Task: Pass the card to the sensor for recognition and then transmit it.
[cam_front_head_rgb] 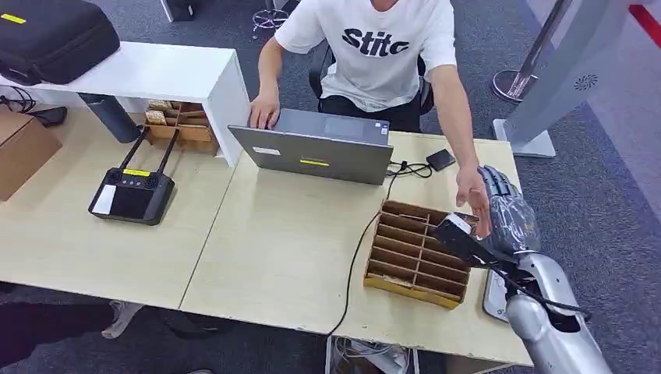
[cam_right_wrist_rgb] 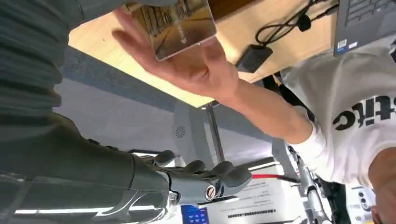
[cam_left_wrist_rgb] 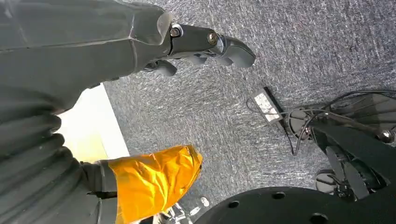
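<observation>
Now the right hand (cam_front_head_rgb: 510, 214) hangs over the table's (cam_front_head_rgb: 281, 249) right edge, fingers spread, gripping nothing. At its ten o'clock, the card (cam_right_wrist_rgb: 173, 23) is in a person's hand (cam_right_wrist_rgb: 196, 65), apart from its fingers. The left hand (cam_left_wrist_rgb: 205, 44) hangs empty over carpet.

Grey laptop (cam_front_head_rgb: 316, 148) sitting open on the wooden table (cam_front_head_rgb: 273, 249), cardboard divider tray (cam_front_head_rgb: 417, 253) lying beside a black cable (cam_front_head_rgb: 355, 257), black remote controller (cam_front_head_rgb: 131, 191) resting left, black case (cam_front_head_rgb: 51, 35) lying on a white shelf (cam_front_head_rgb: 167, 70)
</observation>
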You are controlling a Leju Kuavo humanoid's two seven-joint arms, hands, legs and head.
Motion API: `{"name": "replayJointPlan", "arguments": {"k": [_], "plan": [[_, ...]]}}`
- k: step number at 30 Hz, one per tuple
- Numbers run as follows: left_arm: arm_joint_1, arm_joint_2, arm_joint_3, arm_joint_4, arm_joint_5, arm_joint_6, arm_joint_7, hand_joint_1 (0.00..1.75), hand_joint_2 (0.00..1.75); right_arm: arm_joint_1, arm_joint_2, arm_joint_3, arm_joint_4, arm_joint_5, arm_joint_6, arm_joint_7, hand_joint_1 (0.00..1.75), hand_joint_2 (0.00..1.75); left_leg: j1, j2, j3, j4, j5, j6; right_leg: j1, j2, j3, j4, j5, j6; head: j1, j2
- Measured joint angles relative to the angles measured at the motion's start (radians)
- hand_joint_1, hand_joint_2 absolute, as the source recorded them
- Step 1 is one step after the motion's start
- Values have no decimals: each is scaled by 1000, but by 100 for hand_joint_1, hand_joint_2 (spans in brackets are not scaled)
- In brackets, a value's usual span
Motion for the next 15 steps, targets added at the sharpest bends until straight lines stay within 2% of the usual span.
{"name": "replayJointPlan", "arguments": {"k": [15], "plan": [[0,-2,0,0,0,1,0,0,175,5,-8,33,5,-1,-3,-9,0,175,0,0,0,0,0,0,0,0,0,0,0,0,0,0]]}}
